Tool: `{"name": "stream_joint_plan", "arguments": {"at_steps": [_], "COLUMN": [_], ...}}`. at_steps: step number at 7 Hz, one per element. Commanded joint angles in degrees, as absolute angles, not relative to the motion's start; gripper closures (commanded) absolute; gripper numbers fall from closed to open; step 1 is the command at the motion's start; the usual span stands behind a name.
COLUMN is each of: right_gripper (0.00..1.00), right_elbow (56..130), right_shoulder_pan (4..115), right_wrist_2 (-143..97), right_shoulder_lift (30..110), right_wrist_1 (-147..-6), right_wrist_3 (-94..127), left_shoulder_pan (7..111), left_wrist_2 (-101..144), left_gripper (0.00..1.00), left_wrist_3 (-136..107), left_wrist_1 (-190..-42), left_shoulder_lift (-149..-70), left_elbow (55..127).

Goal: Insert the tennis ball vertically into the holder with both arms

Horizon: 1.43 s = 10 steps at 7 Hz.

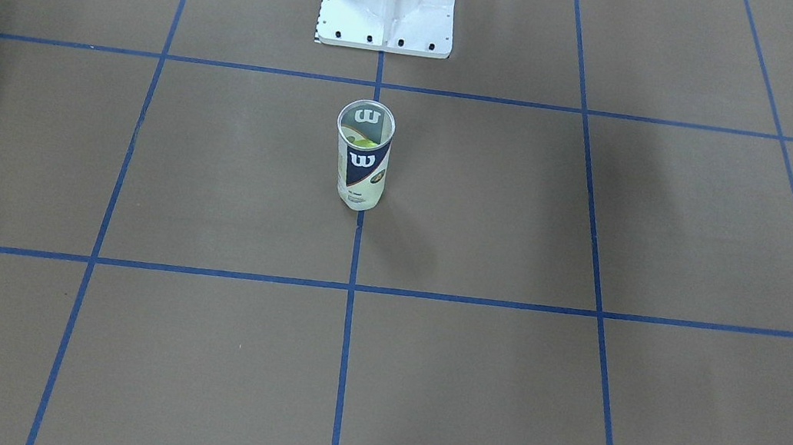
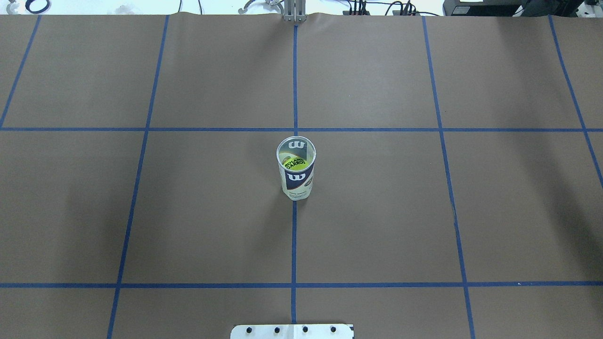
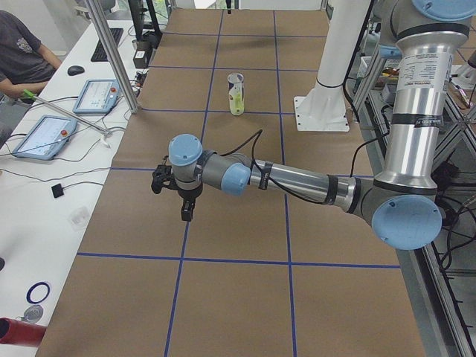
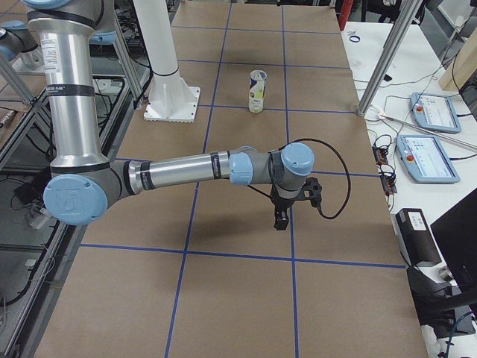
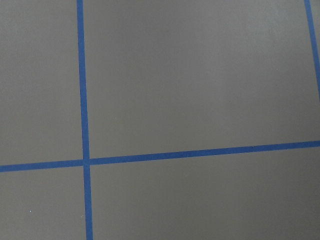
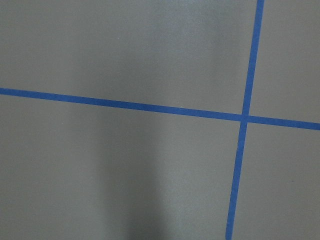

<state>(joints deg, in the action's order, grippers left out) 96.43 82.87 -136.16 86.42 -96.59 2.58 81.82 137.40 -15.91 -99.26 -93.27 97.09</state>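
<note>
Brown table [image 2: 377,212] | holder [image 2: 297,181] upright, ball [image 2: 295,163] partly hidden | left gripper [image 3: 187,216], right gripper [image 4: 282,221]: state unclear

**Camera stations: six views**

Overhead exterior: high behind the robot, facing forward and down, white base [image 2: 292,331] at 6 o'clock. Front-facing: opposite side, steep, base at 12 o'clock. Both share the holder [image 2: 296,168], centre. Left, right exteriors: at the desk [image 3: 238,230] ends, looking lengthwise, wide. Wrist cameras: close above blue tape lines [image 5: 84,100], facing down.
</note>
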Motion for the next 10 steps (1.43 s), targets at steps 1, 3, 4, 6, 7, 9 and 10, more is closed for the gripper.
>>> {"name": "stream_joint_plan", "arguments": {"at_steps": [1, 3, 4, 6, 7, 9, 10], "right_gripper": [0.0, 0.0, 0.0, 0.0, 0.0, 0.0, 0.0], "right_elbow": [96.42, 97.03, 97.73, 98.35, 97.74, 97.74, 97.73], "right_shoulder_pan": [82.88, 82.88, 82.88, 82.88, 82.88, 82.88, 82.79], "right_wrist_2": [-136.14, -136.23, -136.4, -136.67, -136.67, -136.67, -136.76], "right_shoulder_lift": [86.48, 86.83, 86.92, 87.53, 87.45, 87.36, 87.36], "right_wrist_1": [-96.59, -96.59, -96.59, -96.59, -96.59, -96.68, -96.59], "right_wrist_3": [2.55, 2.81, 2.55, 2.9, 2.81, 2.99, 2.9], "left_shoulder_pan": [81.83, 81.74, 81.48, 81.65, 81.74, 81.74, 81.74], "left_wrist_2": [137.37, 137.37, 137.02, 137.29, 137.37, 136.58, 136.58], "left_gripper": [0.0, 0.0, 0.0, 0.0, 0.0, 0.0, 0.0], "left_wrist_3": [-15.91, -15.82, -15.82, -15.91, -16.08, -16.44, -16.35], "left_wrist_1": [-99.14, -99.23, -99.23, -99.4, -99.23, -99.23, -99.23], "left_shoulder_lift": [-92.81, -91.94, -92.02, -91.41, -91.23, -91.23, -91.23], "left_elbow": [97.91, 97.91, 97.48, 97.39, 98.08, 98.61, 98.96]}}
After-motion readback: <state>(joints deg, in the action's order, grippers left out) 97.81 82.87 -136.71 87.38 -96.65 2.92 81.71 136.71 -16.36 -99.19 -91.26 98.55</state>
